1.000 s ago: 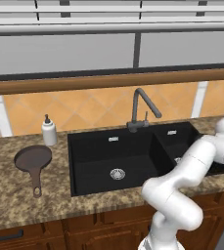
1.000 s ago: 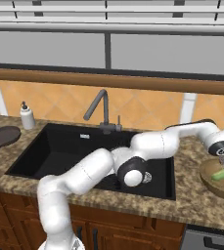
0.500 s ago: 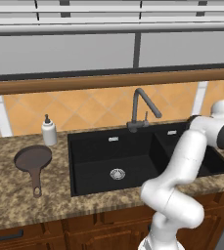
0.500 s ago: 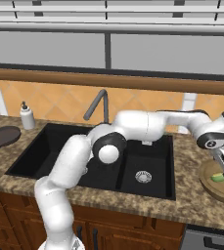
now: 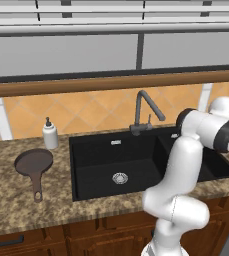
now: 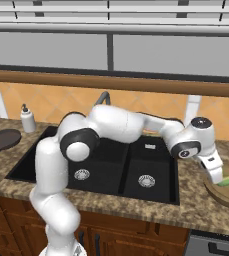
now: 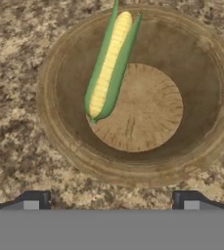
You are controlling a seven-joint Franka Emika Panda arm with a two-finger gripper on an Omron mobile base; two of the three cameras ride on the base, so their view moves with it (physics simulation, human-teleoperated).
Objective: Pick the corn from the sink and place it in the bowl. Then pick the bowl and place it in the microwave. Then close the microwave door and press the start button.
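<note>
Yellow kernels in green husk: the corn point(image 7: 108, 63) leans inside the tan bowl point(image 7: 201, 97), one end on its floor, the other over the rim. In the right base view the bowl point(image 6: 226, 196) is cut off at the picture's right edge. The gripper point(image 7: 111, 200) is spread, holding nothing, its tips barely showing.

corn point(image 7: 107, 63): yellow cob in green husk, lying slanted against my bowl's inner wall, tip on the floor | bowl point(image 7: 196, 97): round, tan-brown, upright on granite | sink point(image 6: 121, 165): black, two basins
</note>
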